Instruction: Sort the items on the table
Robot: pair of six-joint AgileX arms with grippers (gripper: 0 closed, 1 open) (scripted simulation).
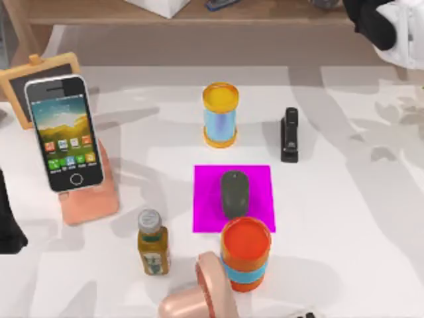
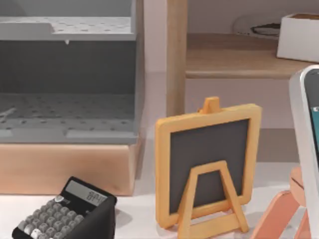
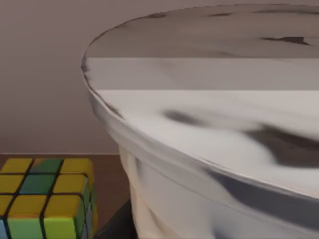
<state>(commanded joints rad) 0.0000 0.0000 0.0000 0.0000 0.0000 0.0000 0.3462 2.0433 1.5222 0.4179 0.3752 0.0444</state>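
Observation:
A white-edged smartphone [image 1: 65,132] with a colourful screen leans on a pink stand [image 1: 89,202] at the table's [image 1: 358,218] left; its edge [image 2: 306,149] also shows in the left wrist view. The dark grey mouse [image 1: 234,192] lies on a magenta mat [image 1: 258,175] at the centre. My left gripper [image 1: 8,225] is a dark shape at the left edge, apart from the phone. My right gripper [image 1: 374,23] is at the far right corner over the shelf. In the right wrist view a white round lid [image 3: 209,114] on a pale cup body sits very close.
On the table stand a yellow-and-blue can [image 1: 220,114], an orange can [image 1: 246,253], a brown bottle [image 1: 152,242], a black stapler [image 1: 290,134] and a pink object [image 1: 202,295]. A small framed blackboard [image 2: 208,159], a calculator [image 2: 65,211] and a Rubik's cube [image 3: 47,199] are nearby.

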